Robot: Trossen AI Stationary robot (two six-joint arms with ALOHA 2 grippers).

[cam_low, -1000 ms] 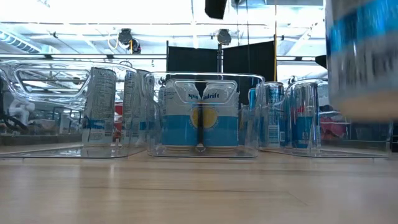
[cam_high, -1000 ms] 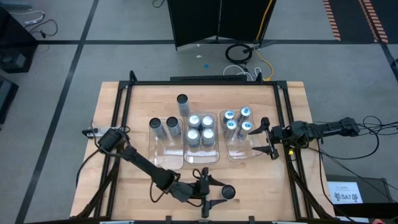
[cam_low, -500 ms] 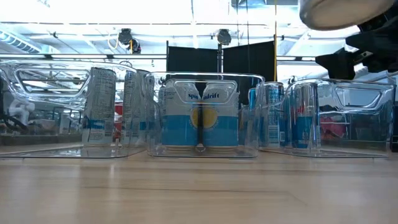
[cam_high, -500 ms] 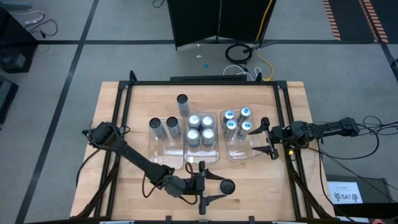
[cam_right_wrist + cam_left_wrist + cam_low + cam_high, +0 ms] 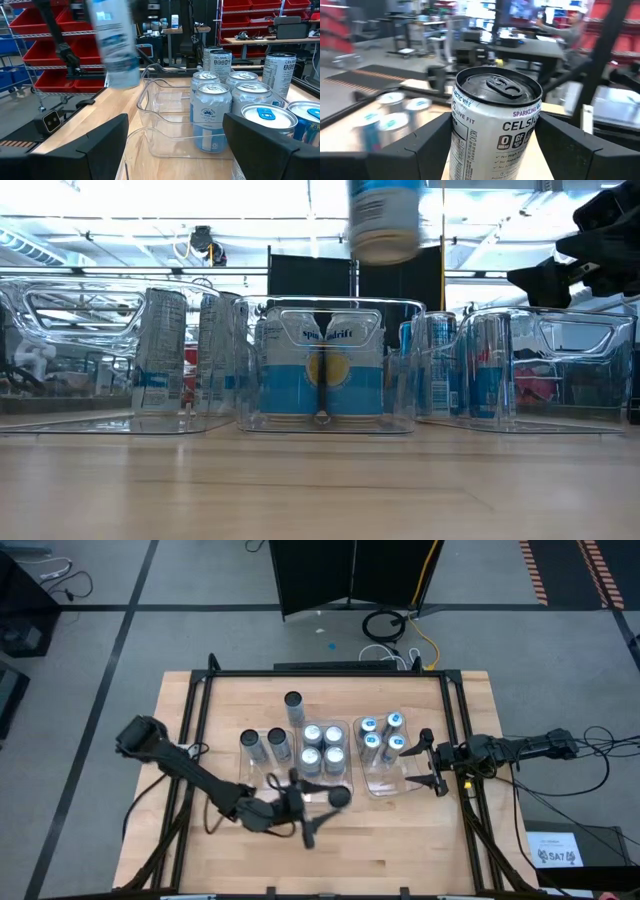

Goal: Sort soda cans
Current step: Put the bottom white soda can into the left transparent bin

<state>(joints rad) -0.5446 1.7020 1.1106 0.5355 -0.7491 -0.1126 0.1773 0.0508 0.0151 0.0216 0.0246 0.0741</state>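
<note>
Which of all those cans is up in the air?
The dark-topped can clamped in the left gripper, carried above the tray fronts; every other can stands on the table or in trays.

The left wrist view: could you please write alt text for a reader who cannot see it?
A dark-topped soda can labelled Celsius stands upright between the left end effector's two dark fingers, filling the centre of the picture. Behind it, blurred, are silver can tops and a workshop room.

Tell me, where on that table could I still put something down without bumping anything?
The wooden table lies bare along its near edge and beside the far lone can. The three clear trays crowd the middle; the left gripper carries a can above them. The right gripper borders the right tray.
</note>
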